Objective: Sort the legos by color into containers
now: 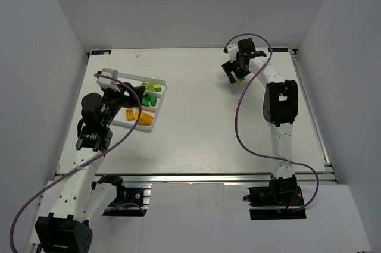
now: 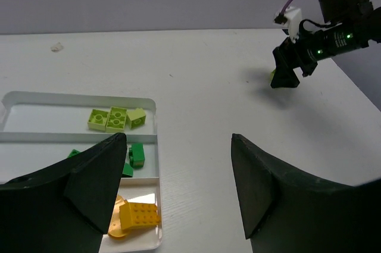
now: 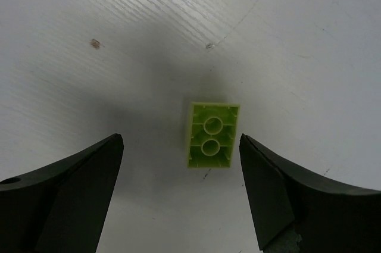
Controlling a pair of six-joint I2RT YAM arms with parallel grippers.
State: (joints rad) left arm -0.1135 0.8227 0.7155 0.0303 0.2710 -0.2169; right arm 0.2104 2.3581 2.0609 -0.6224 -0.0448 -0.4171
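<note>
A white compartment tray [image 2: 77, 95] lies at the left of the table, and it also shows in the top view [image 1: 162, 99]. It holds pale lime legos [image 2: 116, 118] in the far compartment, dark green legos [image 2: 137, 154] in the middle one and orange-yellow legos [image 2: 140, 215] in the near one. My left gripper [image 2: 177, 137] is open and empty, hovering over the tray's right edge [image 1: 138, 93]. One pale lime lego [image 3: 212, 136] lies upside down on the table at the far right. My right gripper [image 3: 181, 140] is open just above it, and the lego sits close to the right finger [image 1: 236, 76].
The right arm's purple cable [image 1: 241, 122] loops over the middle right of the table. Grey walls enclose the table on three sides. A small speck [image 2: 56, 46] lies near the far edge.
</note>
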